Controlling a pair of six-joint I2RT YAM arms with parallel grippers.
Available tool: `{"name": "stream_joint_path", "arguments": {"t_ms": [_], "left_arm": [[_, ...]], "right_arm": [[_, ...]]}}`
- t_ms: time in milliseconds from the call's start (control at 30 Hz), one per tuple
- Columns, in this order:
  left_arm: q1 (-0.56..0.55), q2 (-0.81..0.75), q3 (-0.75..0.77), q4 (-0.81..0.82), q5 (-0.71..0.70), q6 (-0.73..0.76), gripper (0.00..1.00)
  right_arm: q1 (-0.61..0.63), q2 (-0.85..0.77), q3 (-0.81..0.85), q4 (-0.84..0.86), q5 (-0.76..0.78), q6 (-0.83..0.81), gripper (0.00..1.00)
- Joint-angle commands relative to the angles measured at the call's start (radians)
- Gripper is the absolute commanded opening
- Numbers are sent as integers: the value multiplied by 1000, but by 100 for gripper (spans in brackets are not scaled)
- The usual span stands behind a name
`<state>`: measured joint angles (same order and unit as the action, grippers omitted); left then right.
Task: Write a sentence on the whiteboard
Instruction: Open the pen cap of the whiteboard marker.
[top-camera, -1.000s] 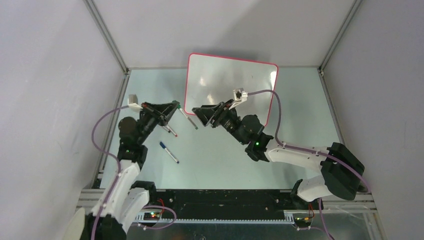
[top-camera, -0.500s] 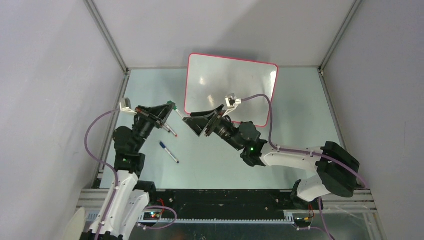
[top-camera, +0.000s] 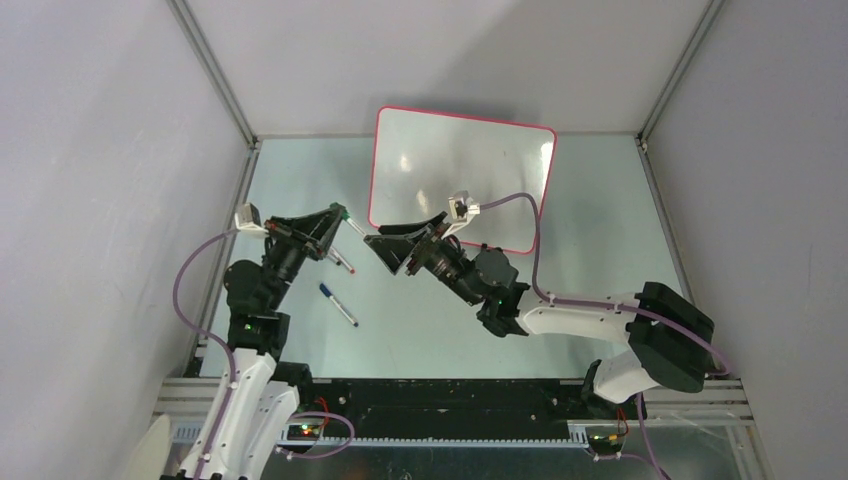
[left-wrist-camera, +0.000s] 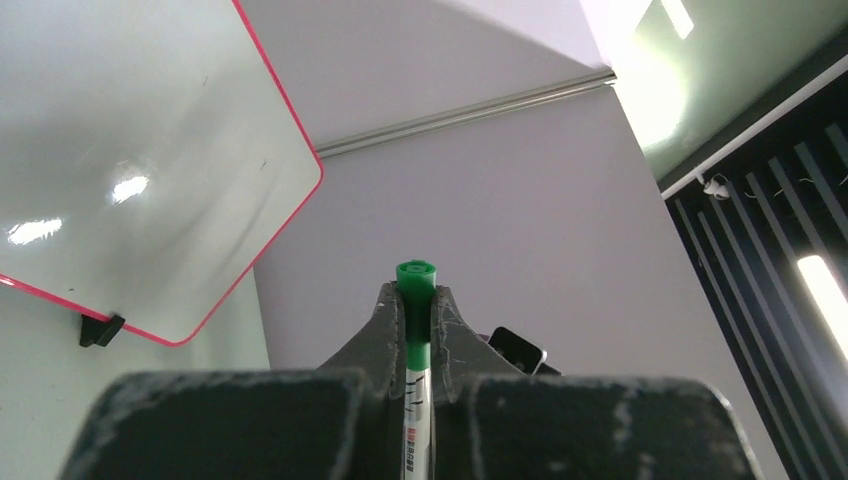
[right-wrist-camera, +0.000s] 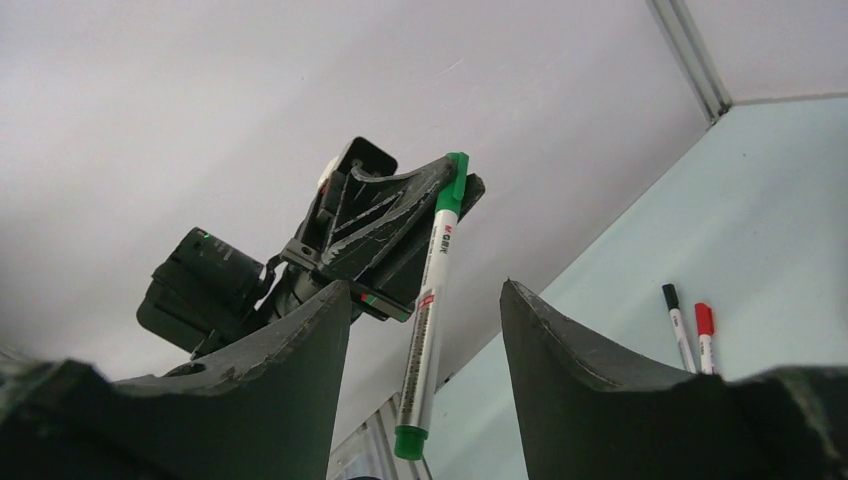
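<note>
Two arms meet above the left half of the table (top-camera: 600, 200), with their tips close together. The left gripper (top-camera: 340, 212) is clenched on a green marker (top-camera: 356, 226). In the left wrist view its fingers (left-wrist-camera: 385, 325) press on both sides of the marker's green cap. The marker's long white body sticks out from this grip toward the right gripper (top-camera: 375, 241).

The right gripper's fingers (right-wrist-camera: 300, 350) are spread wide. In the right wrist view the marker hangs in the gap between them, and neither finger touches it. Its free end, which is also green, is low in that gap.

The whiteboard (top-camera: 460, 160) stands at the far side of the table, a little right of the middle and just beyond the right gripper. It has a thin red rim, and its glossy face is turned toward the arms and shows bright reflections. One small black foot (left-wrist-camera: 100, 330) shows under its lower edge.

A blue marker (top-camera: 338, 304) lies on the table, nearer than the two grippers. Two other markers lie side by side under the left gripper, one with a black cap (right-wrist-camera: 671, 297) and one with a red cap (right-wrist-camera: 703, 318).
</note>
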<state>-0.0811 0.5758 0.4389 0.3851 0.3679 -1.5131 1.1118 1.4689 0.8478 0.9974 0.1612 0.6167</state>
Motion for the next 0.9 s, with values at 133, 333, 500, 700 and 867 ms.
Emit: {"name": "stream_joint_path", "arguments": {"t_ms": [133, 333, 500, 700, 867], "left_arm": [[-9, -25, 22, -8, -41, -61, 0], [-65, -17, -1, 24, -61, -118, 0], [-92, -22, 1, 13, -85, -103, 0], [-117, -60, -18, -8, -95, -96, 0], [-124, -99, -37, -48, -102, -107, 0]], "right_arm": [[26, 2, 5, 29, 68, -59, 57], [60, 24, 45, 6, 107, -102, 55], [95, 32, 76, -26, 171, -151, 53], [103, 25, 77, -38, 232, -153, 49], [114, 29, 77, -22, 260, -173, 46]]}}
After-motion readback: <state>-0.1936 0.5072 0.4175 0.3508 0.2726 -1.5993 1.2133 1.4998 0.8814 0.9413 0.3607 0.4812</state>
